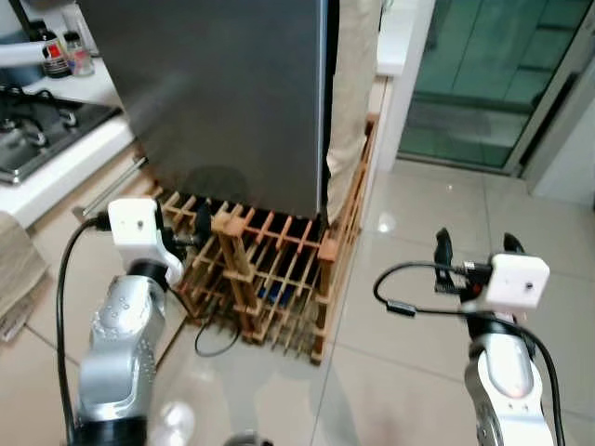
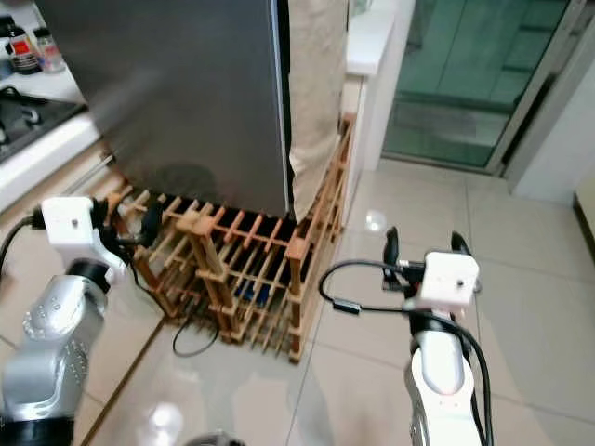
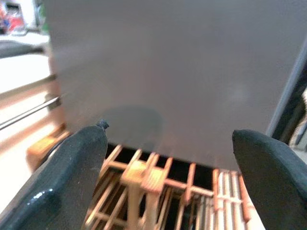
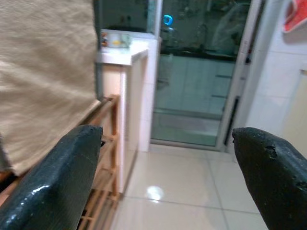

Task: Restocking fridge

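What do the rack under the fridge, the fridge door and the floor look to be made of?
Rack: unfinished light wood, judging by its tan slats and joints. Fridge door: apparently brushed grey metal, with a matte, even sheen. Floor: glossy pale tile, showing grout lines and a light reflection.

A wooden lattice rack (image 1: 270, 279) is being seen standing on the glossy tiled floor (image 1: 418, 353), with a black cable (image 1: 216, 346) lying looped at its foot. A beige cloth (image 1: 351, 84) is being seen hanging just above the rack's far end. To the left, a gas hob (image 1: 37, 130) is being carried by a white counter (image 1: 56, 172), with bottles (image 1: 63, 51) standing behind it. A glass sliding door (image 1: 493, 74) is being shown at the far right.
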Tool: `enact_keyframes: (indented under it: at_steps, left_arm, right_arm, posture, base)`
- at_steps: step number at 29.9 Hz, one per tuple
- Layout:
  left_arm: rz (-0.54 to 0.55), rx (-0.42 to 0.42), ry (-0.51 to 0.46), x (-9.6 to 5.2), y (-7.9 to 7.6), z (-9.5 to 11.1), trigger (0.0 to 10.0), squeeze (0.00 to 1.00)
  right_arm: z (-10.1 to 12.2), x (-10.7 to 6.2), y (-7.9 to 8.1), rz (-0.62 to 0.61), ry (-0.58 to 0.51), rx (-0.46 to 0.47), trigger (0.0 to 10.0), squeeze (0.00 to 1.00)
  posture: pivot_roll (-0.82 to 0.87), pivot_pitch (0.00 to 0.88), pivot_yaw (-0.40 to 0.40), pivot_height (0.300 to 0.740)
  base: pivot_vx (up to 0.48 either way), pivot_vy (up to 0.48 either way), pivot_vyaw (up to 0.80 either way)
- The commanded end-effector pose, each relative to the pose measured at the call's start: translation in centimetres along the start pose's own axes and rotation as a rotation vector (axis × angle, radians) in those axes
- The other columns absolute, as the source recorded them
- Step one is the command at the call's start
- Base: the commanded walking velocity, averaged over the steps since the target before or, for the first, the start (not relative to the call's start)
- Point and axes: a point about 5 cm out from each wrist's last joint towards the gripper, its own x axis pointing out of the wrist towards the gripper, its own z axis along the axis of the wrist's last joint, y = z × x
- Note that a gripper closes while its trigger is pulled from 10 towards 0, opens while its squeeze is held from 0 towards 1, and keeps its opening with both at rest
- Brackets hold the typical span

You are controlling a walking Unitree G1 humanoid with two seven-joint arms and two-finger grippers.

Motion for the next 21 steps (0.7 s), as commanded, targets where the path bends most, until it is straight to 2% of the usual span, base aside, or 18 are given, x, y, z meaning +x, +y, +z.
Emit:
enact_keyframes:
  at_steps: [1, 5, 8, 10, 12, 15, 17, 18, 21]
  left_arm:
    - [-0.039, 0.016, -0.087, 0.4, -0.5, 2.1, 10.0, 0.0]
    - [-0.102, -0.008, -0.124, 0.1, -0.9, 3.2, 10.0, 0.0]
    - [-0.02, -0.009, -0.131, -0.7, 0.0, 3.6, 10.0, 0.0]
    - [0.094, -0.056, -0.042, -1.1, 0.9, 1.8, 10.0, 0.0]
    - [0.109, -0.048, -0.002, -0.9, 0.7, 0.8, 10.0, 0.0]
    - [0.066, -0.015, 0.01, -0.2, 0.0, 0.3, 10.0, 0.0]
    - [-0.055, 0.014, 0.023, 0.1, -1.6, -0.3, 10.0, 0.0]
    - [-0.112, 0.043, 0.031, 0.0, -2.5, -0.5, 10.0, 0.0]
    - [-0.196, 0.101, 0.018, -0.6, -4.1, -0.3, 10.0, 0.0]
  right_arm:
    - [0.8, 0.8, 0.0, -0.004, -0.038, 0.004, 10.0, 0.0]
    - [1.4, 1.2, -0.1, 0.005, -0.048, -0.004, 10.0, 0.0]
    - [2.0, 0.6, -0.3, -0.002, -0.05, -0.009, 10.0, 0.0]
    - [1.4, -0.3, -0.4, -0.017, -0.032, -0.037, 10.0, 0.0]
    - [0.6, -0.5, -0.6, -0.031, -0.007, -0.05, 10.0, 0.0]
    - [0.2, -0.2, -0.8, -0.033, -0.001, -0.058, 10.0, 0.0]
    - [0.1, 0.4, -0.9, -0.026, 0.0, -0.074, 10.0, 0.0]
    - [0.0, 0.7, -1.0, -0.022, 0.005, -0.08, 10.0, 0.0]
    - [0.0, 1.4, -1.2, -0.017, 0.019, -0.078, 10.0, 0.0]
  posture:
    - [0.03, 0.0, 0.022, 0.74]
    - [0.04, 0.0, 0.017, 0.74]
    - [0.03, 0.0, 0.02, 0.74]
    - [0.02, 0.0, 0.017, 0.74]
    - [0.01, 0.0, 0.016, 0.74]
    - [0.0, 0.0, 0.01, 0.74]
    - [-0.01, 0.0, 0.006, 0.74]
    - [-0.02, 0.0, 0.01, 0.74]
    - [-0.03, 0.0, 0.015, 0.74]
  base:
    - [0.0, 0.0, 0.0]
    - [0.0, 0.0, 0.0]
    - [0.0, 0.0, 0.0]
    - [0.0, 0.0, 0.0]
    - [0.0, 0.0, 0.0]
    - [0.0, 0.0, 0.0]
    - [0.0, 0.0, 0.0]
    - [0.0, 0.0, 0.0]
    - [0.0, 0.0, 0.0]
